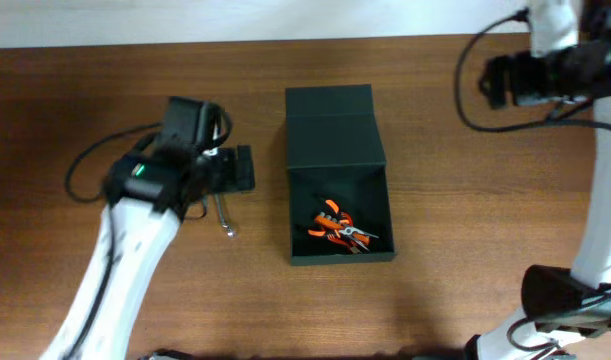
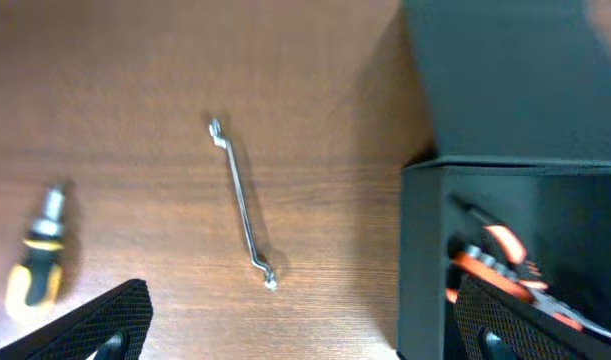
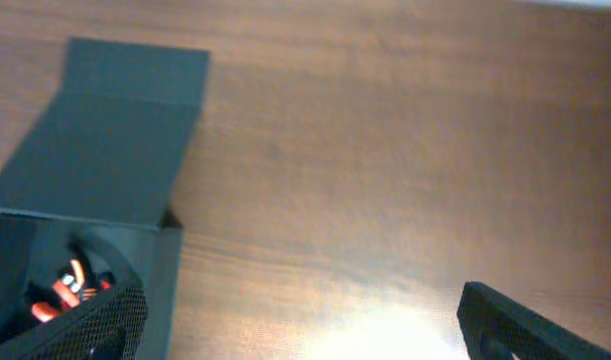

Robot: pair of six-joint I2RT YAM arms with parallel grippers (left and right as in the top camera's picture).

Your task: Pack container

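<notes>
1. The box (image 1: 325, 190) is seen mid-surface, open. Its lid (image 1: 330, 125) is folded back on the far side, and orange pliers (image 1: 341, 230) are lying inside.
2. The left tool (image 1: 243, 170) is held spread wide and empty, near the box's left wall and over a wrench (image 2: 242, 205). A screwdriver (image 2: 40, 265) is spotted further out on the surface (image 2: 135, 90).
3. The right tool (image 3: 300, 320) is spread wide too, nothing gripped, and is moving, well apart from the box at the far right.
4. The box is judged light, stiff-walled and matte, so little slip is expected. Being light, it could be shoved along if a wall is bumped.
5. The lid is best taken at its free far edge and swung over on the hinge. The thin walls are better left unpinched.
6. The wrench is judged thin, hard and slick, so a mid-shaft pinch is called for.
</notes>
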